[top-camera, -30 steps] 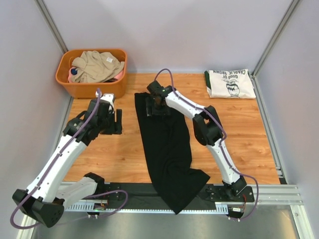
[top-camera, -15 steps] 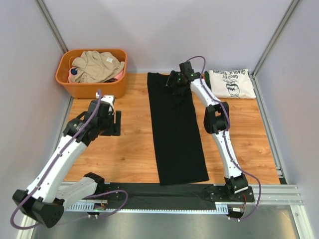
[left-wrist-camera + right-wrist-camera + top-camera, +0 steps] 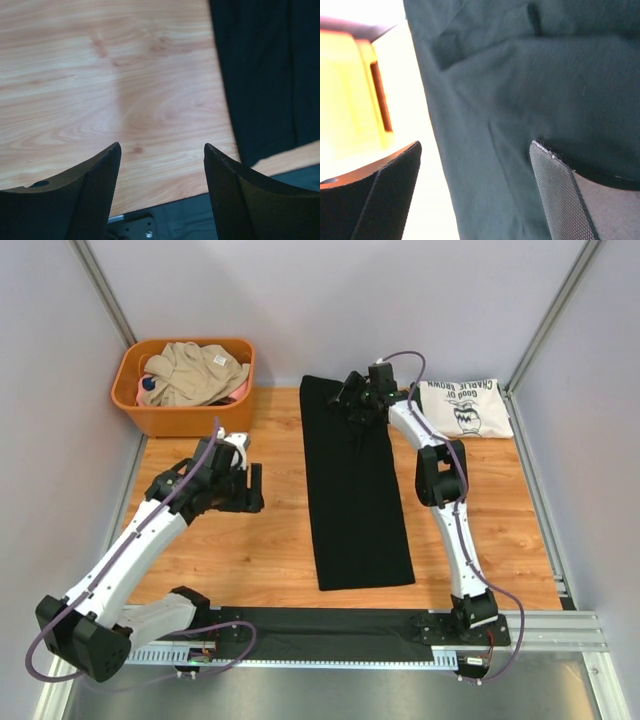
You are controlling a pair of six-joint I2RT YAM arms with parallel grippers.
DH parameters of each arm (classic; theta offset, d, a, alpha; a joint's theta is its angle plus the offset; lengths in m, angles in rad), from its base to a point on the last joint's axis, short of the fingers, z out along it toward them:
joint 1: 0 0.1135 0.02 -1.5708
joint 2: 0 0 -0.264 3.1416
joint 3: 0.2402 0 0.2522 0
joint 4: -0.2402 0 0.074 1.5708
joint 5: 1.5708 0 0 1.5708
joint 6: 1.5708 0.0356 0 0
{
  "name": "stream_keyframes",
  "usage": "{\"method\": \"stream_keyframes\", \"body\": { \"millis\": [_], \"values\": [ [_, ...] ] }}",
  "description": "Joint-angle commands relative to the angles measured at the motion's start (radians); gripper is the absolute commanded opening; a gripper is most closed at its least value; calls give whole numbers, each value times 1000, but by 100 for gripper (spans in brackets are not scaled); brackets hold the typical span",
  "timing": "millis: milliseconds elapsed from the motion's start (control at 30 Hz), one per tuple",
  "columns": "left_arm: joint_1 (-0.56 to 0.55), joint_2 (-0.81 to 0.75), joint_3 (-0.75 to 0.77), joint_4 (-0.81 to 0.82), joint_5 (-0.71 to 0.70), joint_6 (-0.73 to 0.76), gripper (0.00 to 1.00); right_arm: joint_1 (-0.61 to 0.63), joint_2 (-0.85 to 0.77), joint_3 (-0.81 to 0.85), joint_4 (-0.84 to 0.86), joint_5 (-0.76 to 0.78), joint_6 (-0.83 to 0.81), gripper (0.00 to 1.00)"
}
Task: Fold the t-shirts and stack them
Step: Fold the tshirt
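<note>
Now | white tee [image 3: 465,410]: "CHARLIE BROWN" | black tee [image 3: 355,500] flat | left jaws spread | right jaws apparently spread

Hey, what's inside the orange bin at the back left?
The bin holds crumpled beige cloth piled to the rim, with a pink edge at its right and something small and blue at its left. The pile covers whatever lies underneath.

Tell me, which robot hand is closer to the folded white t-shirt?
Right. The right gripper is over the black t-shirt, close beside the white t-shirt; the left gripper is over the wooden table, beyond the black t-shirt.
</note>
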State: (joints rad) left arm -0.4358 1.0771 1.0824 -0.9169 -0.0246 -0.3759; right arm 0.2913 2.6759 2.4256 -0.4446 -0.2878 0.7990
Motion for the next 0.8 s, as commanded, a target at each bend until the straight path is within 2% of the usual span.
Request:
{"method": "stream_keyframes", "body": {
  "millis": [0, 133, 167, 233, 267, 300, 367, 400, 467, 500, 533, 633, 767],
  "values": [
    [-65, 7, -62, 87, 161, -79, 74, -21, -201, -71, 46, -34, -60, 91],
    [-129, -8, -189, 229, 245, -228, 75, -63, -505, -302, 14, -36, -127, 91],
    [-142, -9, -217, 293, 270, -248, 75, -69, -566, -442, -23, 1, -144, 90],
    [-187, 4, -294, 352, 275, -290, 75, -76, -736, -569, -100, 83, -188, 91],
    [-201, 20, -315, 399, 275, -326, 75, -78, -790, -720, -170, 149, -198, 90],
    [-233, 33, -349, 423, 276, -340, 74, -78, -894, -797, -195, 180, -193, 89],
    [-267, 90, -372, 487, 279, -389, 74, -80, -1000, -984, -226, 232, -164, 89],
    [-305, 128, -387, 507, 281, -405, 73, -80, -1102, -1170, -220, 231, -143, 86],
    [-342, 159, -401, 565, 282, -457, 72, -80, -1207, -1337, -195, 234, -95, 85],
    [-374, 174, -413, 579, 281, -477, 71, -75, -1319, -1438, -171, 222, -77, 84],
    [-392, 197, -418, 587, 278, -491, 70, -73, -1376, -1591, -151, 210, -31, 84],
    [-466, 222, -429, 596, 238, -534, 68, -54, -1585, -1813, -147, 197, 12, 82],
    [-541, 224, -458, 604, 166, -603, 67, -24, -1795, -1928, -259, 220, 45, 78]
  ]
}}
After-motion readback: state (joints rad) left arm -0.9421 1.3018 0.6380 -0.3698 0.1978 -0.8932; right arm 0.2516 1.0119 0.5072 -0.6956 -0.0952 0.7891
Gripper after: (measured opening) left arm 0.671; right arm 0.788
